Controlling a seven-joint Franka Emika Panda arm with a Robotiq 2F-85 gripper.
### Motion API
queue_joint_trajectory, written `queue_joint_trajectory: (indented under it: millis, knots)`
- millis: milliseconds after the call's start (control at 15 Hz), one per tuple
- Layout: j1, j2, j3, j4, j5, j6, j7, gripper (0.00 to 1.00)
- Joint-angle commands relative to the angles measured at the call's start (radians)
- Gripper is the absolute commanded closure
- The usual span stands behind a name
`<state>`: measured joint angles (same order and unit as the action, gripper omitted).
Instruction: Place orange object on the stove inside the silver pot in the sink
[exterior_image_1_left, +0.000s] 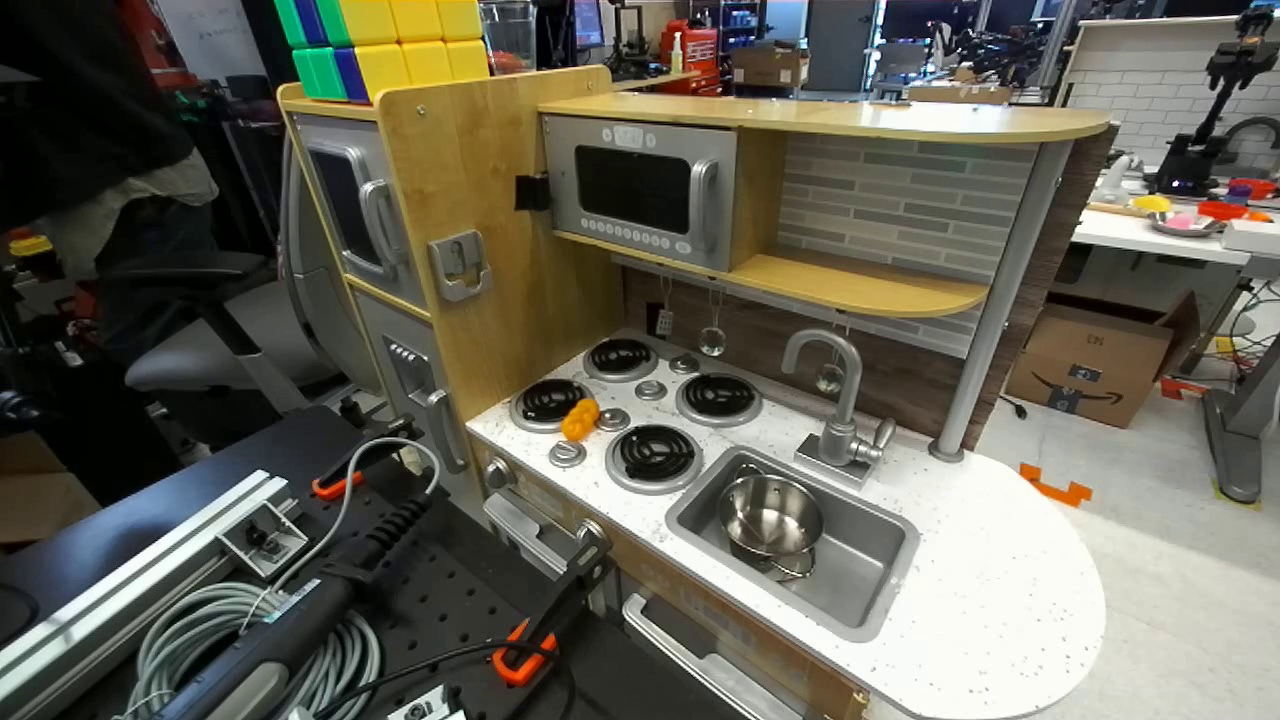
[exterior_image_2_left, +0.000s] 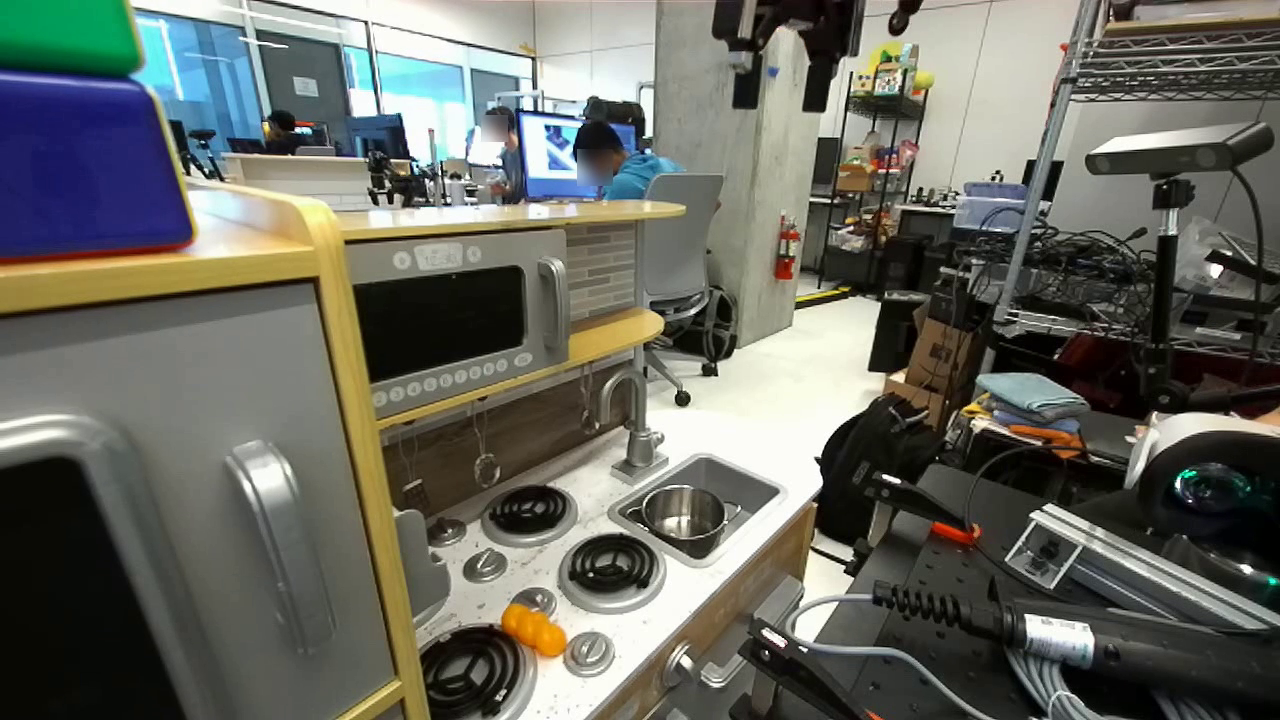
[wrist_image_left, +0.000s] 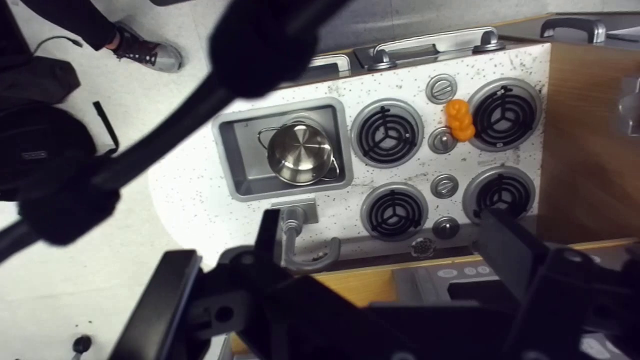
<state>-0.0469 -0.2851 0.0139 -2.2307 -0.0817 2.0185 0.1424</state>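
The orange object (exterior_image_1_left: 580, 420), a short lumpy piece, lies on the white stove top. It rests at the edge of a black-coiled burner (exterior_image_1_left: 552, 400), beside two grey knobs. It also shows in the other views (exterior_image_2_left: 533, 630) (wrist_image_left: 460, 120). The silver pot (exterior_image_1_left: 770, 515) stands in the grey sink (exterior_image_1_left: 868, 570), its open top facing up and its inside looking empty. The pot shows in the wrist view too (wrist_image_left: 300, 152). My gripper (exterior_image_2_left: 782, 92) is open and empty, high above the toy kitchen. In the wrist view its fingers (wrist_image_left: 381, 220) are wide apart.
A grey faucet (exterior_image_1_left: 845, 400) rises behind the sink. A toy microwave (exterior_image_1_left: 640, 195) and a wooden shelf (exterior_image_1_left: 860, 285) overhang the back of the counter. A tall wooden cabinet (exterior_image_1_left: 500, 240) stands beside the burners. A black table (exterior_image_1_left: 450, 590) with cables and clamps adjoins the front.
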Motion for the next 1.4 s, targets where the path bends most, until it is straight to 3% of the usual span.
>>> queue_joint_trajectory:
  millis: [0, 400, 533, 600, 667, 867, 933, 1200, 1267, 1333]
  knots:
    - [0.039, 0.104, 0.006, -0.042, 0.050, 0.165, -0.032, 0.00]
    - [0.071, 0.250, 0.023, -0.152, 0.048, 0.609, -0.016, 0.00]
    - [0.080, 0.240, 0.021, -0.172, 0.145, 0.646, -0.096, 0.00]
    - [0.084, 0.199, 0.020, -0.176, 0.213, 0.602, -0.192, 0.00]
    - [0.076, 0.260, 0.020, -0.153, 0.126, 0.608, -0.087, 0.00]
    - [0.080, 0.233, 0.019, -0.154, 0.177, 0.607, -0.156, 0.00]
    - [0.076, 0.235, 0.011, -0.137, 0.129, 0.546, -0.265, 0.00]
    - [0.086, 0.296, 0.012, -0.128, 0.185, 0.553, -0.521, 0.00]
    - [0.081, 0.298, 0.018, -0.145, 0.102, 0.545, -0.418, 0.00]
    - [0.082, 0.308, 0.022, -0.174, 0.086, 0.593, -0.284, 0.00]
